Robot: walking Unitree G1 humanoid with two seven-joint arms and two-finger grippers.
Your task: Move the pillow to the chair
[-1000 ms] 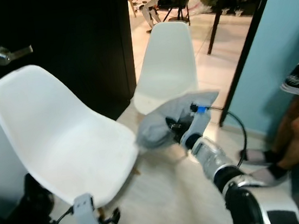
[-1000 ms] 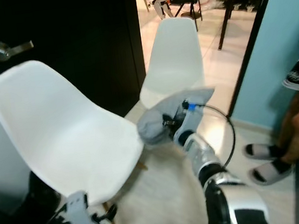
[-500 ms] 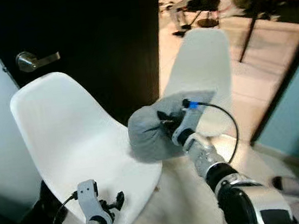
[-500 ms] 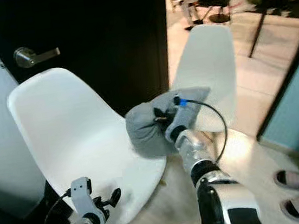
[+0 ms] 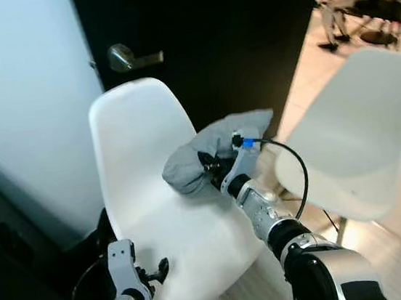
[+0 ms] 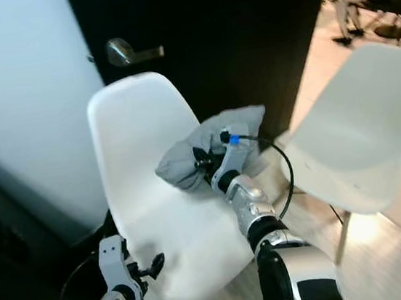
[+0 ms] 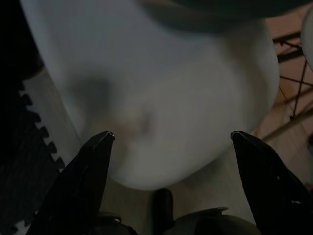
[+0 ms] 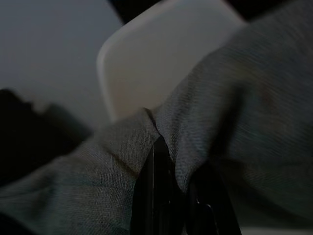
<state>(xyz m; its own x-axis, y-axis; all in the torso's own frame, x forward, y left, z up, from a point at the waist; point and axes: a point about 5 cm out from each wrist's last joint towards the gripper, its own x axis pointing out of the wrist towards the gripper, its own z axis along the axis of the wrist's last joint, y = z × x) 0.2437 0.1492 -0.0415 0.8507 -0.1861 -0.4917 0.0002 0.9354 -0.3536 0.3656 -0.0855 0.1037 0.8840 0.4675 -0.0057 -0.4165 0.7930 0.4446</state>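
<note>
Pillow (image 5: pixel 215 153) | clamped in right tool (image 5: pixel 214 172), held over chair (image 5: pixel 172 227) seat | left tool (image 7: pixel 171 142) spread, idle low | advice: lower to mid-seat, then let go

Grey pillow (image 5: pixel 200 157) is hanging crumpled over the white chair (image 5: pixel 148 200) seat, toward 1 o'clock.

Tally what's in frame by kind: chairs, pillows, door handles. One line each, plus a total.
White chairs: 2, the near chair and the far chair
Grey pillows: 1, the pillow, clamped in the right end effector above the near chair's seat
Door handles: 1, the door handle
Total: 4
</note>
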